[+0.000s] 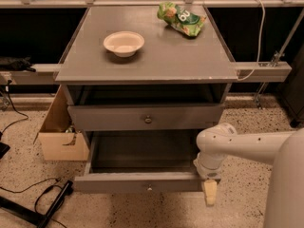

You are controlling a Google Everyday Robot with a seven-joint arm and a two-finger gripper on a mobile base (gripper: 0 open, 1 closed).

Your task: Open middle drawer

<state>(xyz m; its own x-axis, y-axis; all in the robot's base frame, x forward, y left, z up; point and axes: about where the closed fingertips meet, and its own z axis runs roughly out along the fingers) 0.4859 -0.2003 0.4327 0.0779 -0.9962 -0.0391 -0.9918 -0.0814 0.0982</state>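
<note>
The middle drawer (118,182) is pulled well out near the floor, with a small round knob (149,187) at the centre of its front and its wide shallow grey tray (142,151) showing. My gripper (210,192) hangs down from the white wrist (213,148) just off the drawer's right front corner, beside the front panel and away from the knob.
Above it sits a taller-fronted grey drawer (109,118) with a bigger knob (148,119), slightly out under the cabinet top (156,56). On top are a white bowl (123,43) and a green chip bag (181,18). A cardboard box (59,134) stands left; cables (47,201) lie on the floor.
</note>
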